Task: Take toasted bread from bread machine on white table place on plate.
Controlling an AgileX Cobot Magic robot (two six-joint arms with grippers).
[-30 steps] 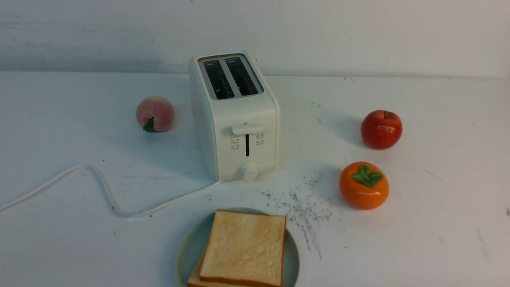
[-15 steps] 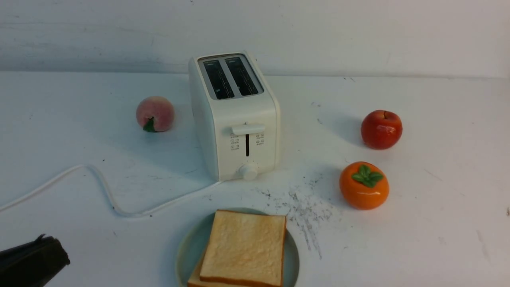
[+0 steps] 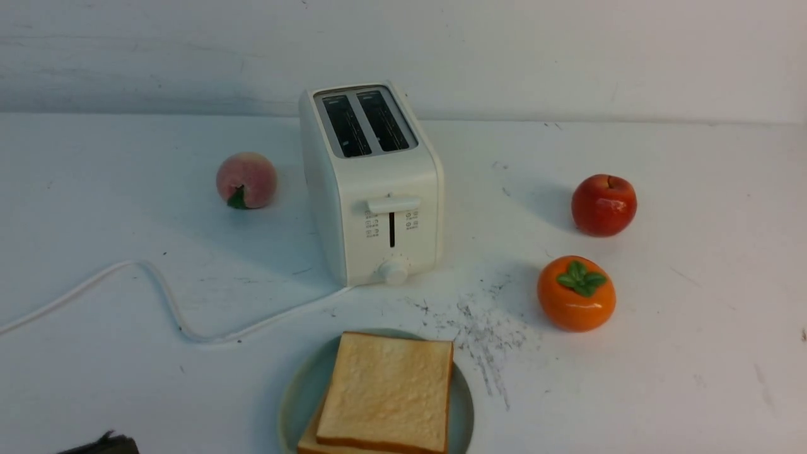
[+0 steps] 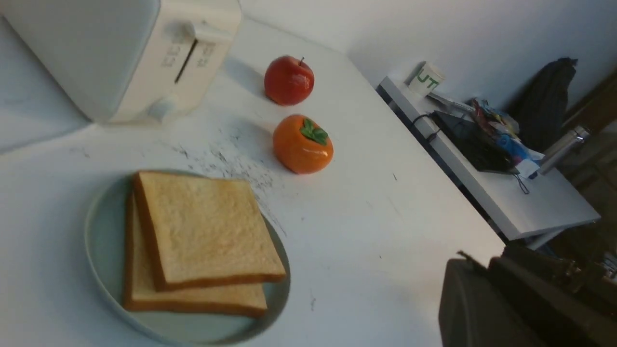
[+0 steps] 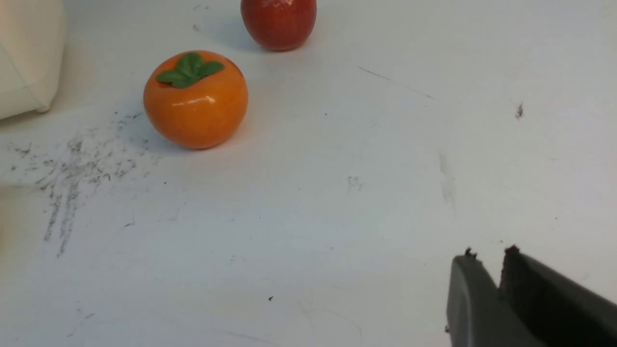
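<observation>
Both 2 square tan toast slices (image 3: 384,394) lie stacked on the round pale blue-green plate (image 3: 291,403), at 6 o'clock from the white boxy toaster (image 3: 372,183), whose slots look empty. So the job looks done: the left claw (image 4: 482,270) and right claw (image 5: 487,267) each hang nearly together, holding nothing, over bare white worktop (image 3: 662,378).

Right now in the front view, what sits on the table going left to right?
Cord → peach → bread machine, with the plate of toasted bread in front of it → persimmon → apple.

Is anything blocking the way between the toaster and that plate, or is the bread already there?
Nothing visible does. Both square tan toast slices already lie stacked on the pale blue-green plate, and the white toaster's slots look empty.
</observation>
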